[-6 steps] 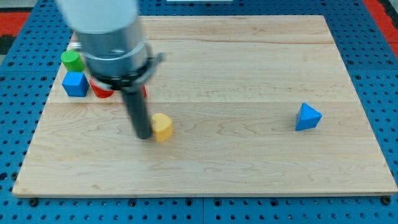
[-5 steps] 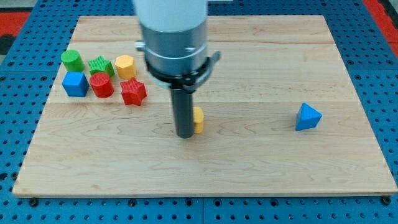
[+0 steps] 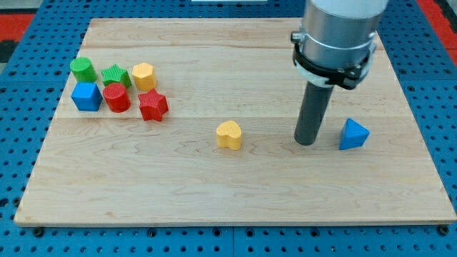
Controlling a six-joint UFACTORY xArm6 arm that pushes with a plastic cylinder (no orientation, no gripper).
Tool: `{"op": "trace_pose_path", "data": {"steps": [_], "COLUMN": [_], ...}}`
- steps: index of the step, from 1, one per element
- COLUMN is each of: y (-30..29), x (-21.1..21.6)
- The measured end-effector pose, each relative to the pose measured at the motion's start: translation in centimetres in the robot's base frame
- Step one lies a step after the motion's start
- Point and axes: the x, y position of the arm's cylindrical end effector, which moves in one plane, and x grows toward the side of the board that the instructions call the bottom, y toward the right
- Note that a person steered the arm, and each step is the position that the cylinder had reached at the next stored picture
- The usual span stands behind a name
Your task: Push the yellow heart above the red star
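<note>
Six blocks cluster near the counter's point(image 3: 214, 193) left edge, toward the view's top: green cylinder point(image 3: 83, 69), green star point(image 3: 115, 75), yellow hexagon point(image 3: 143, 76) in a row; below them blue cube point(image 3: 86, 96), red cylinder point(image 3: 116, 98), red star point(image 3: 153, 106). Yellow heart point(image 3: 229, 135) mid-counter. My tip point(image 3: 307, 142) right of it, just left of blue triangle point(image 3: 353, 134) near the right edge.

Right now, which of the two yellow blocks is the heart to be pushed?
The yellow heart block standing alone mid-board, to the view's left of my tip. The other yellow block, faceted, sits in the cluster above the red star block.
</note>
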Motion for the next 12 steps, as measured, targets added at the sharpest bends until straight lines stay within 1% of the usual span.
{"op": "trace_pose_path", "data": {"steps": [2,3,4,5,6,7,8,9,10,11,12], "y": [-0.2,-4.8,-9.2,-11.6,-11.3,-11.8,-17.0,-19.8,-20.6,-19.8,-17.9], "x": [0.4,1.8,0.3,-4.2,-3.2,-0.4,-1.7,-4.4,-6.1,-7.8,-8.4]}}
